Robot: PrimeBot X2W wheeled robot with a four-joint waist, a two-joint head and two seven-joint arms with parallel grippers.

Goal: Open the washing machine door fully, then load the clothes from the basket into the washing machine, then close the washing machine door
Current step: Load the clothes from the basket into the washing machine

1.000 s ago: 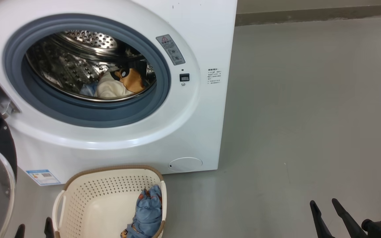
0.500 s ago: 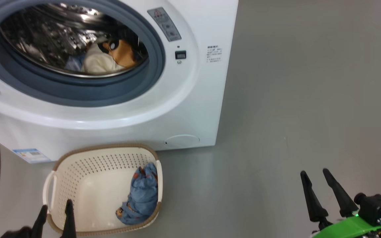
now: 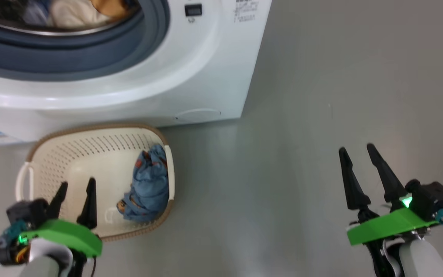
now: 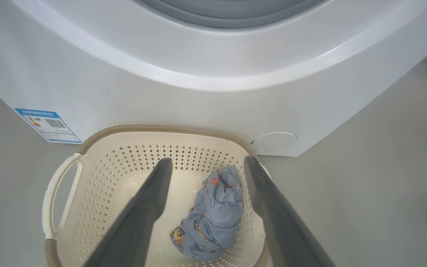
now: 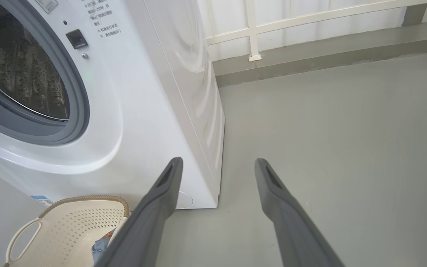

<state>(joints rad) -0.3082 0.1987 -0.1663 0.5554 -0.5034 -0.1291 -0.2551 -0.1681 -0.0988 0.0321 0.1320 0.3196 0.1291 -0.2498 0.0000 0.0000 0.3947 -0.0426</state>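
Observation:
The white washing machine [image 3: 190, 69] stands with its opening uncovered; its door is out of view. A cream garment [image 3: 71, 15] lies in the drum behind the grey-blue gasket [image 3: 90, 54]. In front, on the floor, is the cream basket [image 3: 90, 129], with a light blue printed garment [image 3: 148, 184] against its right wall. My left gripper [image 3: 78, 182] hovers open over the basket's near left part, empty. The left wrist view shows that gripper [image 4: 207, 160] above the blue garment [image 4: 215, 211]. My right gripper [image 3: 355, 147] hangs open and empty over the floor, far to the right.
Bare grey floor [image 3: 283, 154] spreads to the right of the machine. A round filter cap [image 3: 198, 113] and a blue sticker [image 4: 48, 125] mark the machine's lower front. A low kerb with a white railing [image 5: 252, 33] runs along the back.
The head camera has tilted down, so the whole picture has shifted up. My left gripper has come from the basket's left side to above its inside. Both green wrists have come into view.

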